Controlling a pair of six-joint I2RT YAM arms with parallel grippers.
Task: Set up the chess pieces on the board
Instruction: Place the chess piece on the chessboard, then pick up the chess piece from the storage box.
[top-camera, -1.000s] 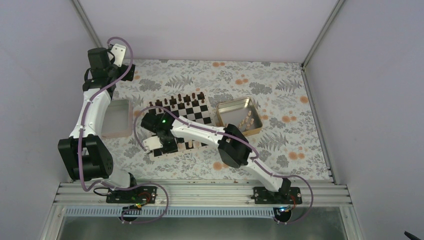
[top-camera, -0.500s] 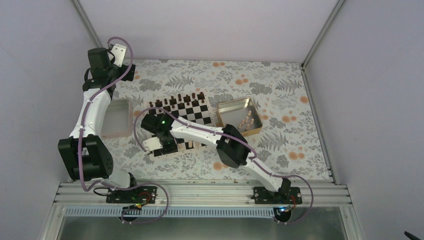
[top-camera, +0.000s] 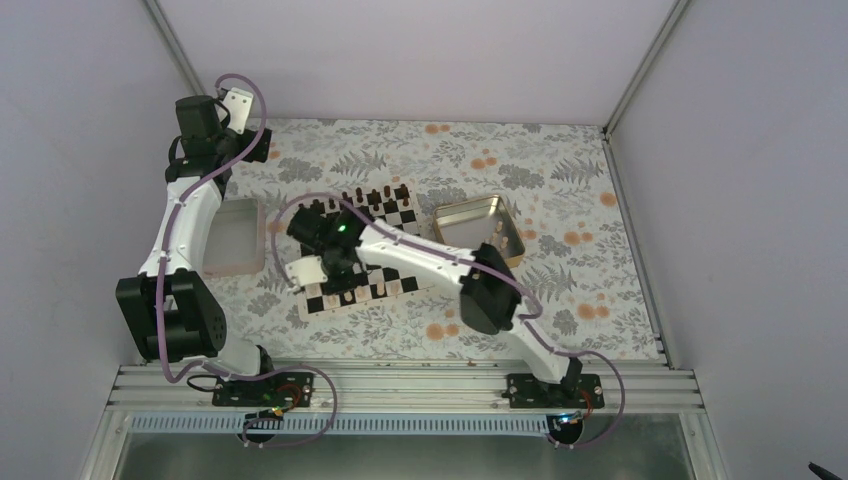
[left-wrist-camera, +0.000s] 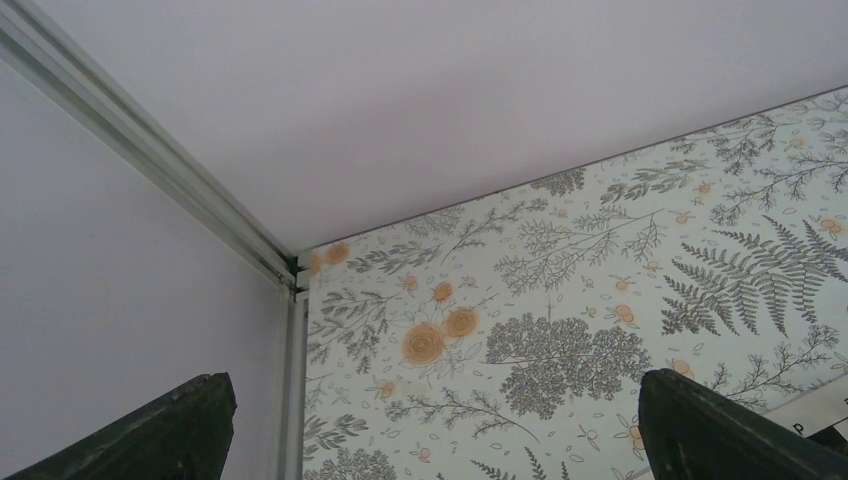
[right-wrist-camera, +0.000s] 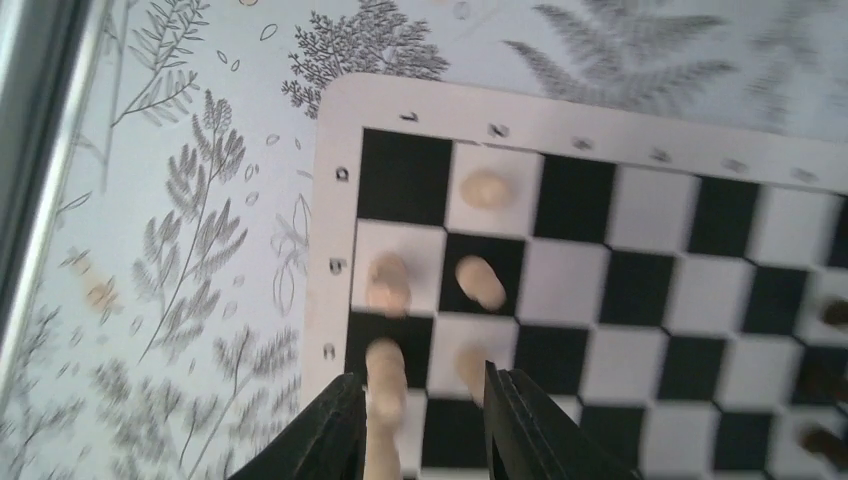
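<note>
Where the right gripper (right-wrist-camera: 420, 385) hovers over the near-left corner of the board (right-wrist-camera: 335, 130), its jaws stand apart, clamping nothing; blurred chess pieces (right-wrist-camera: 483, 188) stand on squares there; farther back, the left gripper (left-wrist-camera: 432, 385) hangs wide open, empty, above the floral table (left-wrist-camera: 560, 300).

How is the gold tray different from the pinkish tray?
The gold tin tray is shiny metal; the pinkish tray is pale and dull. The gold one lies right of the board, the pinkish one left. The gold one holds tan chess pieces; none show in the pinkish one. Both are shallow rectangles.
</note>
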